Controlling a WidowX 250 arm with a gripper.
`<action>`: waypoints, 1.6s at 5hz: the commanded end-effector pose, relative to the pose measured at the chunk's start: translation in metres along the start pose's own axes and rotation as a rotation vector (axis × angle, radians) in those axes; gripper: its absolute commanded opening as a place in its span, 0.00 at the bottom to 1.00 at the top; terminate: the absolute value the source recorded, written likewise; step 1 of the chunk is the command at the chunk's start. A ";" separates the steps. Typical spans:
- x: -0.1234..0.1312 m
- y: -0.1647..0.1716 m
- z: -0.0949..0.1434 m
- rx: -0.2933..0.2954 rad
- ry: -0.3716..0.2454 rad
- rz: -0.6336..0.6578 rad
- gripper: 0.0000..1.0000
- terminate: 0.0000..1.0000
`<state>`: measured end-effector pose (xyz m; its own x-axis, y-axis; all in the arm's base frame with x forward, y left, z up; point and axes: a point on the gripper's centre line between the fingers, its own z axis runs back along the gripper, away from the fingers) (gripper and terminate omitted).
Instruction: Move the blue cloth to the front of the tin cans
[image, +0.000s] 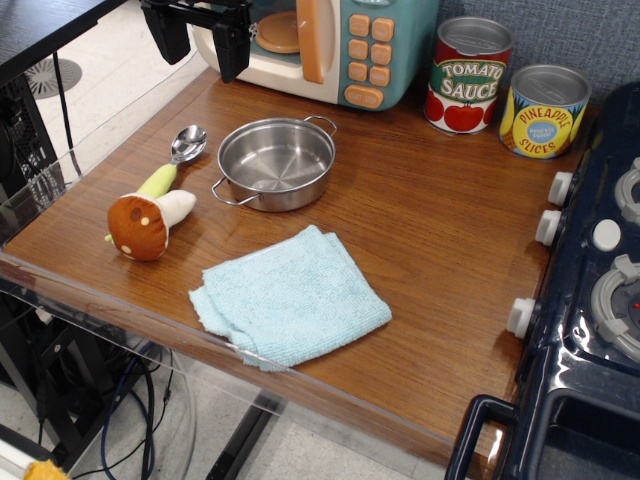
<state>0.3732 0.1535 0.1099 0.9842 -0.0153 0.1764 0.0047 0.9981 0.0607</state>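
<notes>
Here's the pale sky-blue fluffy terry cloth (290, 297), lying flat and folded at the near edge of the brown wooden tabletop (440, 230), its near-left corner right at the lip. It sits turned like a diamond: one corner points far, toward the pan, the opposite one points near, and its long axis runs from the near left to the right, tilted a little across the tabletop edge. A second folded layer peeks out along its left side.

Just beyond it, apart from it, stands the round steel pan with two wire handles (276, 162), empty, open side up. Left of the cloth lies a plush mushroom with a brown cap and cream stem (148, 219), on its side, and beyond that a metal spoon with a green handle (177, 158), bowl pointing far.

Well away at the far right stand the two short silver-lidded tin cans (508, 92), upright side by side, the red-green "Tomato Sauce" one left of the yellow-blue "Pineapple Slices" one. A teal and cream toy microwave (330, 45) sits at the far edge; a dark blue toy stove (590, 300) fills the right.

The black gripper (200, 40) hangs at the far left, fingers spread apart, holding nothing.
</notes>
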 end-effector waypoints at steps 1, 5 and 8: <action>0.000 0.000 0.000 0.000 0.000 0.000 1.00 0.00; -0.062 -0.044 0.025 -0.078 -0.050 -0.139 1.00 0.00; -0.128 -0.093 -0.026 -0.128 0.037 -0.366 1.00 0.00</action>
<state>0.2492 0.0591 0.0467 0.9269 -0.3603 0.1049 0.3652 0.9304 -0.0320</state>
